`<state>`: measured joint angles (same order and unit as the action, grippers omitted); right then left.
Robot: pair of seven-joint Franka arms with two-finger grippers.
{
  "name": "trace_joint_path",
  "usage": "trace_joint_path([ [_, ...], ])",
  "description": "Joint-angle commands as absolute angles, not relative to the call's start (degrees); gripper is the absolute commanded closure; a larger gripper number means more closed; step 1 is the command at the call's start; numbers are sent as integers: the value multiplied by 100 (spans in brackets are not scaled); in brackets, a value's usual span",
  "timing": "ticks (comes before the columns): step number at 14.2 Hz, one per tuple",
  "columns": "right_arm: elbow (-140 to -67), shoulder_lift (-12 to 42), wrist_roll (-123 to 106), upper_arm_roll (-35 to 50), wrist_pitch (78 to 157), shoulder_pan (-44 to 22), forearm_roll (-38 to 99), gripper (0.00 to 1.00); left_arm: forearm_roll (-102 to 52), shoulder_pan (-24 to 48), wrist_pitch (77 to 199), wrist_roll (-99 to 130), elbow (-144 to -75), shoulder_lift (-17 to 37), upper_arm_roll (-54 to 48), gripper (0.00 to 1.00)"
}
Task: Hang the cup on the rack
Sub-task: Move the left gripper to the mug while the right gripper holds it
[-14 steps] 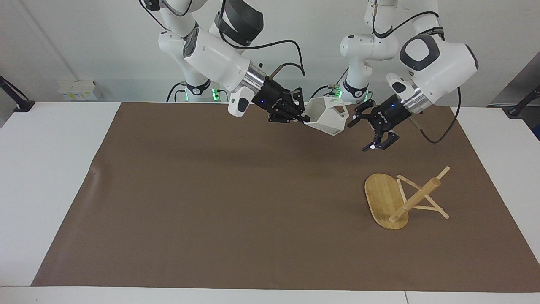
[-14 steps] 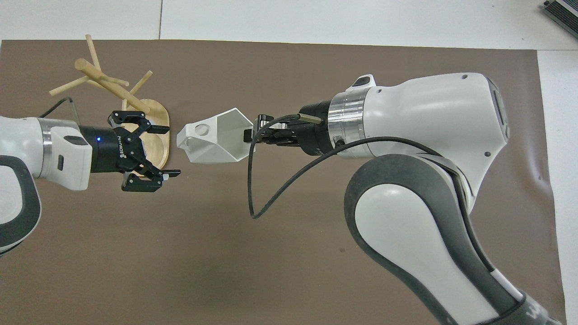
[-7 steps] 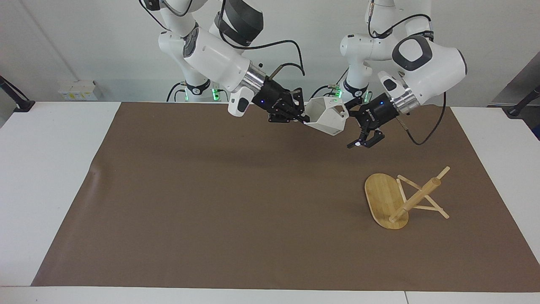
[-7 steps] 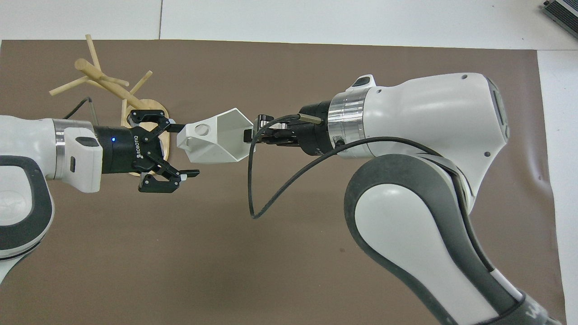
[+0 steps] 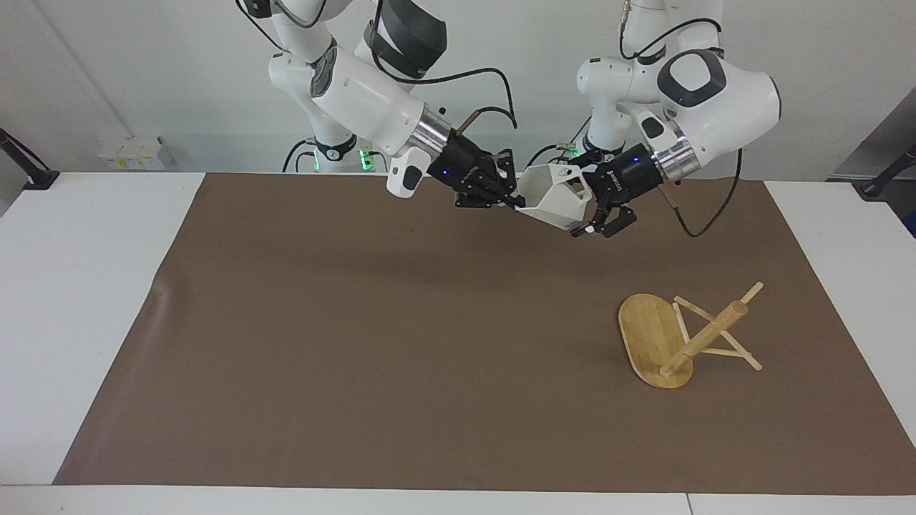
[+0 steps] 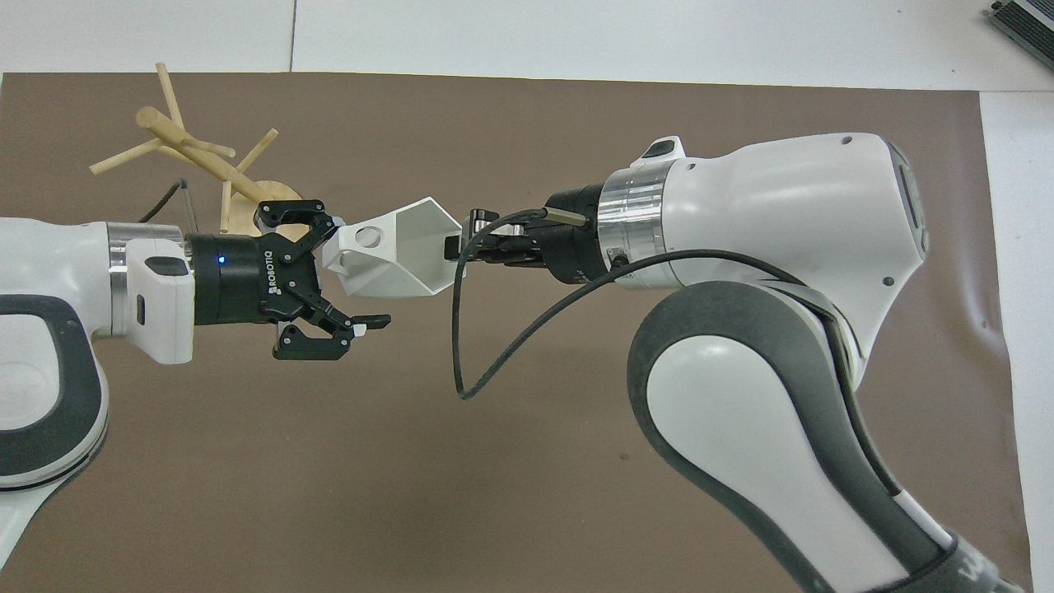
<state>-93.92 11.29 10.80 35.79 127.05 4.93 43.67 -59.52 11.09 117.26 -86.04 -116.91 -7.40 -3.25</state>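
Note:
The white faceted cup (image 5: 552,204) (image 6: 408,263) hangs on its side in the air over the brown mat, near the robots. My right gripper (image 5: 512,203) (image 6: 458,245) is shut on the cup's rim. My left gripper (image 5: 581,206) (image 6: 356,272) is open, with one finger on each side of the cup's handle end; I cannot tell whether they touch it. The bamboo rack (image 5: 687,340) (image 6: 193,152) lies tipped over on the mat toward the left arm's end, its oval base (image 5: 644,332) up on edge and its pegs on the mat.
A brown mat (image 5: 358,343) covers most of the white table (image 5: 86,286). A black cable (image 6: 461,354) loops down from the right arm's wrist beside the cup. In the overhead view the left gripper covers part of the rack's base.
My left gripper has moved toward the cup, from beside it to around its handle end, and stayed open. The right arm and the cup have kept still.

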Motion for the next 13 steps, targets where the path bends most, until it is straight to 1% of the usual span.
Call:
trace_joint_path([
  [1, -9457, 1099, 1160, 3674, 12841, 562, 4403, 100, -6126, 1187, 11689, -8710, -11716, -870, -246, 0],
  [3, -9457, 1090, 1160, 3674, 12841, 562, 4403, 100, -6144, 1204, 11698, -8727, -11716, -905, -246, 0],
  [4, -9457, 1090, 1160, 3674, 12841, 562, 4403, 100, -6135, 1213, 11733, -8936, -11698, -897, -255, 48],
  [5, -9457, 1090, 1169, 3674, 12832, 562, 4403, 100, -6187, 1213, 11733, -8912, -11716, -949, -290, 99],
  [13, -9457, 1090, 1108, 3674, 12823, 571, 4308, 100, -6196, 1204, 11830, -8763, -11751, -984, -299, 100],
])
